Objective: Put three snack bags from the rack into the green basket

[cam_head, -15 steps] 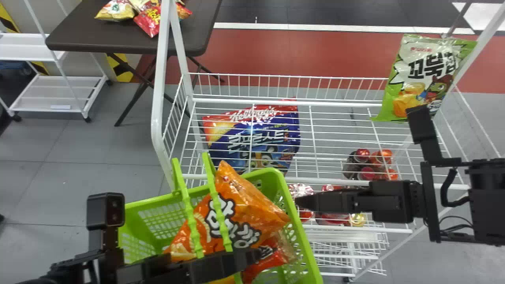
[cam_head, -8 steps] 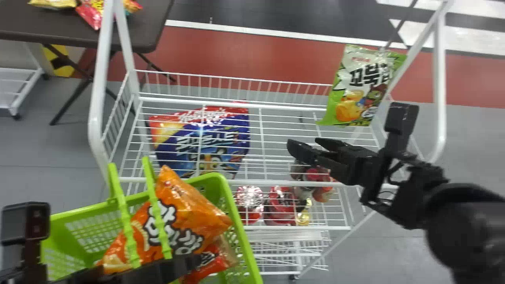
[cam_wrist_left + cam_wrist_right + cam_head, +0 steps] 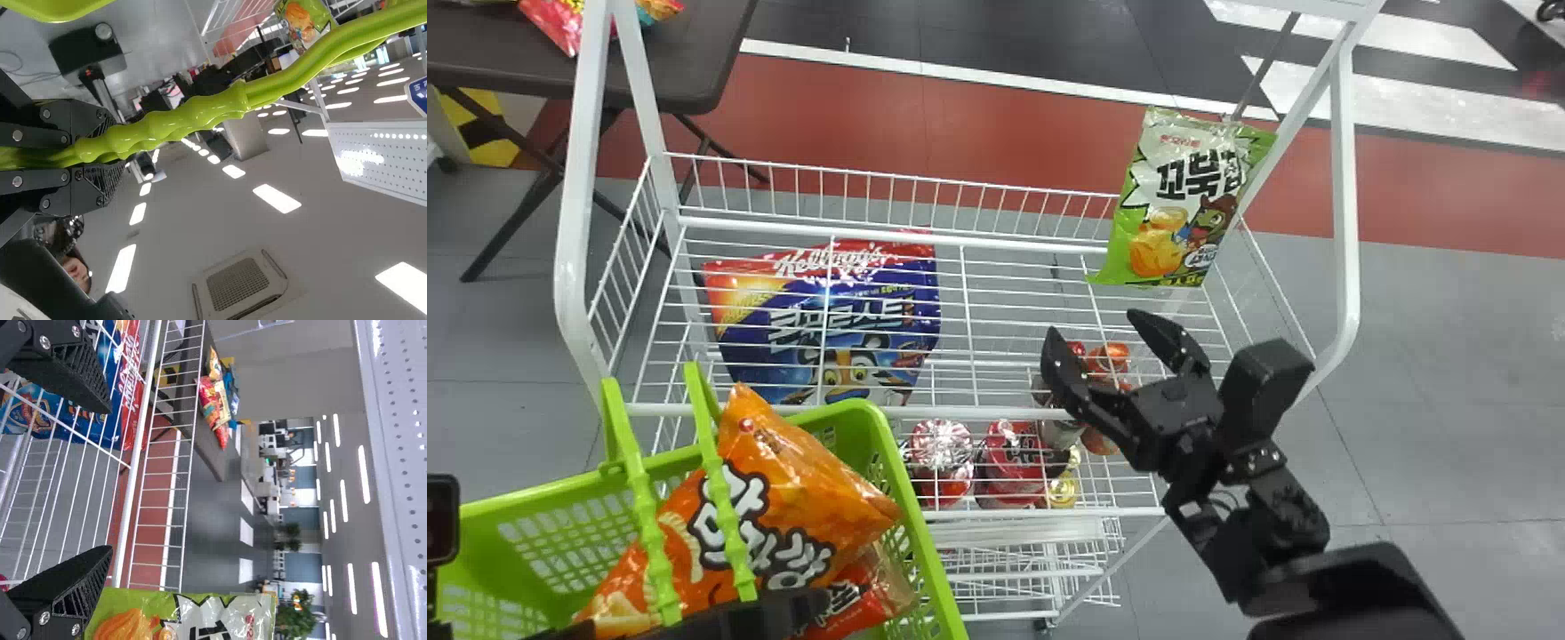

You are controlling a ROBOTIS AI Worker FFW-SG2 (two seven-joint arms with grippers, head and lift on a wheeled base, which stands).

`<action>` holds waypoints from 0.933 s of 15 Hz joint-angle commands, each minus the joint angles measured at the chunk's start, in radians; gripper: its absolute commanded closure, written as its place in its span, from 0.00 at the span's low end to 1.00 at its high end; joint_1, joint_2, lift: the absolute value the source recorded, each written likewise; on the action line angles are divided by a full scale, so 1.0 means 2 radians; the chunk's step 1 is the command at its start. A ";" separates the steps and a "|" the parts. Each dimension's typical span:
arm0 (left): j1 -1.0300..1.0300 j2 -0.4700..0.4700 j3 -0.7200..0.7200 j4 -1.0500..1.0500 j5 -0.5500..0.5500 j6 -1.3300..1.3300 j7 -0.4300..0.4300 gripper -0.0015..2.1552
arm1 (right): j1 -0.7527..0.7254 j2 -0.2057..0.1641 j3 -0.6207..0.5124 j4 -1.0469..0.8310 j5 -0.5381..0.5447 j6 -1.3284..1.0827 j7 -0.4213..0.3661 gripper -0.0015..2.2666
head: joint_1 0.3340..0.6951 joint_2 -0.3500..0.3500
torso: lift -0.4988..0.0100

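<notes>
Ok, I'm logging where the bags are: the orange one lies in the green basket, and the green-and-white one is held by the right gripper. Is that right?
Not quite: the head view shows the green-and-white bag at the far right corner of the rack, with the right gripper open and short of it. The orange bag does lie in the green basket.

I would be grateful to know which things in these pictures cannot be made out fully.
- Head view: the green basket's floor beneath the orange bag.
- Head view: part of the red bag, under the orange bag.
- Head view: small items, behind the rack's wires and right gripper.
- Right wrist view: part of the green snack bag, cut by the edge.
</notes>
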 commanded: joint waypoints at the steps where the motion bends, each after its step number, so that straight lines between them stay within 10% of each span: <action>1: 0.000 -0.001 0.001 0.001 0.000 -0.001 -0.001 1.00 | 0.024 0.009 -0.007 0.021 0.001 -0.056 0.005 0.04 | 1.00 0.12 | 0.98; 14: 0.002 -0.001 -0.003 -0.002 -0.001 0.002 -0.001 1.00 | 0.052 0.029 -0.009 0.024 -0.004 -0.086 0.005 0.04 | 1.00 0.08 | 0.98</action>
